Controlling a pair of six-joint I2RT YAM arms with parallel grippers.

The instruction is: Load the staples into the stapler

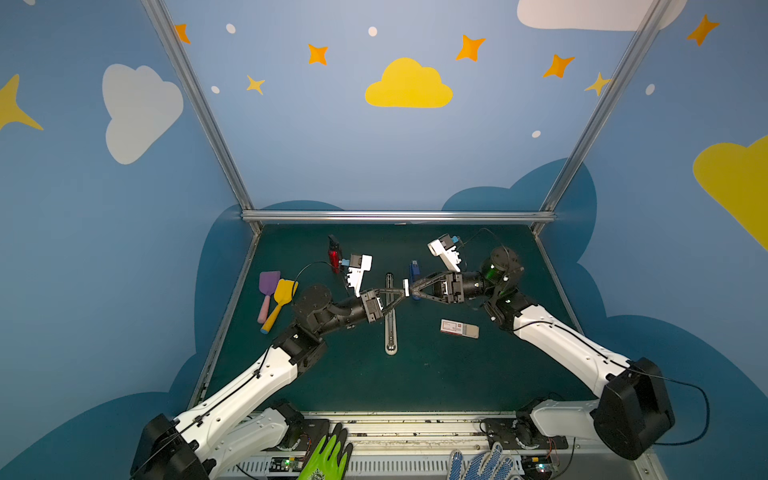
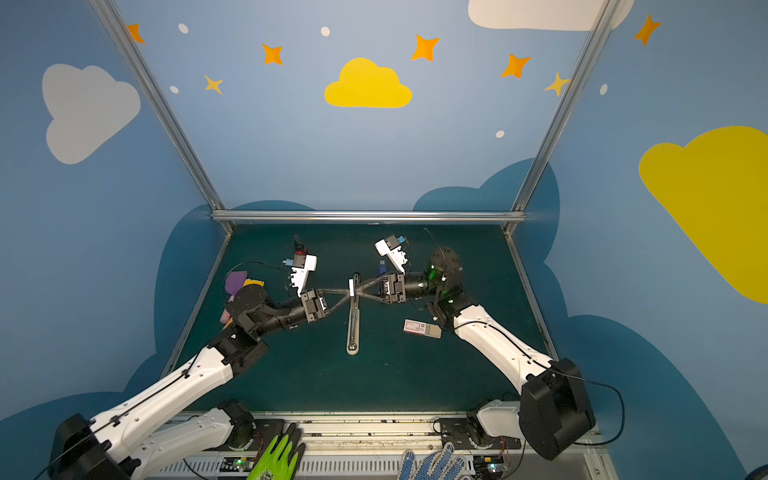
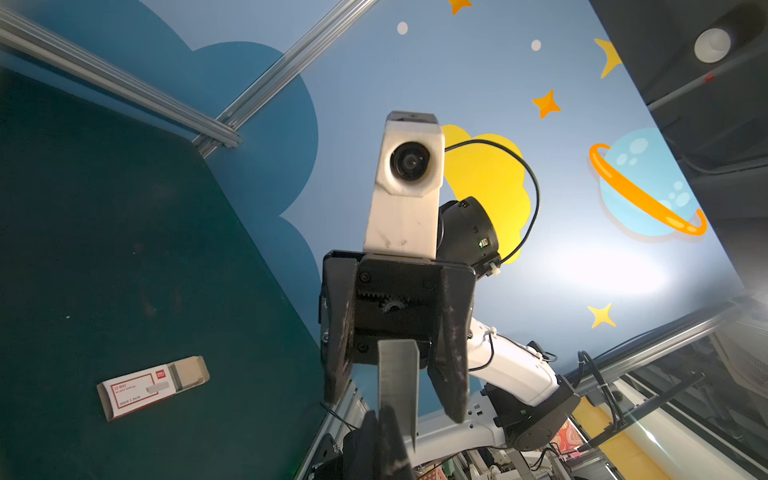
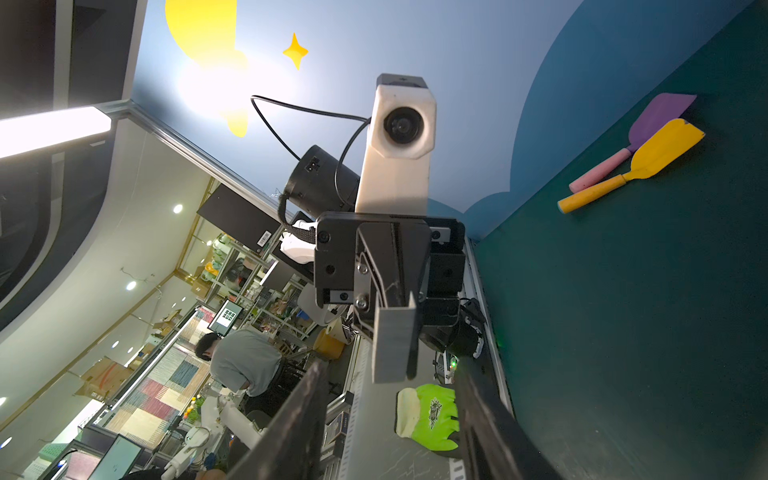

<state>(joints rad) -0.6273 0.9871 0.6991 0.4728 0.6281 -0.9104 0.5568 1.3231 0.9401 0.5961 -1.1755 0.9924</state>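
Above the flat-open stapler, left gripper pinches staple strip; right gripper spread apart around it.

this looks like a robotics lab, a test cell standing inside a bigger workroom. the cell is a booth of blue wall panels painted with clouds and stars, held by bare aluminium frame rails around a dark green matted tabletop. two white-and-black robot arms sit on a slotted metal base rail at the front, cables exposed. past the booth, in the right wrist view, a person in a grey shirt is among stocked metal shelves, a lit computer monitor and a long ceiling strip light
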